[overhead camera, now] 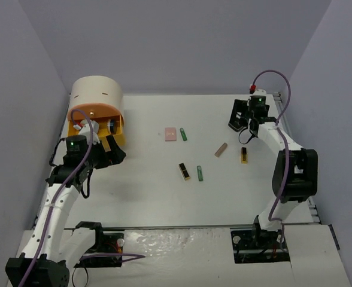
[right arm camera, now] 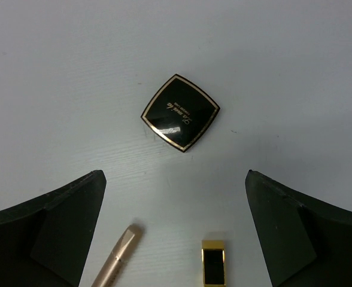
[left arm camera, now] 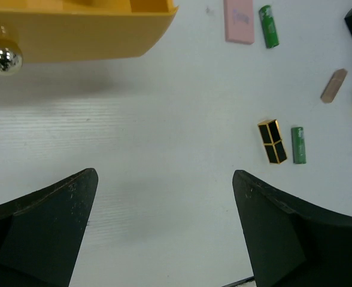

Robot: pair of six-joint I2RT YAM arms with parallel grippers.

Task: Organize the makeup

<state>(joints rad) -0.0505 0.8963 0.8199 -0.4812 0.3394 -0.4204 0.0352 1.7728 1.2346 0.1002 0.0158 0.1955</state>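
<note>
White, faintly ribbed table (overhead camera: 146,197) filled the scene, closed in by plain grey walls on three sides. At the far left corner stood a smooth, round cream drum-shaped box (overhead camera: 97,94) with a glossy yellow drawer (left arm camera: 74,30) pulled out. A mirror-bright chrome knob (left arm camera: 2,58) sat on the drawer's front. Small items lay inside, too small to tell apart.

The left gripper (left arm camera: 164,233) hovered just in front of the drawer. Its matte black fingers (left arm camera: 44,233) were spread wide, with only bare table between them. The right gripper (right arm camera: 173,239) hung near the far right edge, jaws just as wide and holding nothing. It was poised over the black square compact (right arm camera: 181,112), a shiny rounded square with a thin gold border, lying flat.

Seven loose pieces of makeup could be counted on the table. One flat pink square compact (overhead camera: 171,134) lay mid-table. Of the two green tubes (overhead camera: 183,134) (overhead camera: 200,173), one lay just beside the pink compact and the other beside a boxy tube. The two gold-black tubes (overhead camera: 184,171) (overhead camera: 244,155) were square-sided, and the second lay near the right gripper. One slim rose-gold tube (overhead camera: 221,149) with a tapered end lay tilted between them. The black compact made the seventh.

Broad bare table stretched between the left gripper and the nearest tubes, and across the nearest third.
</note>
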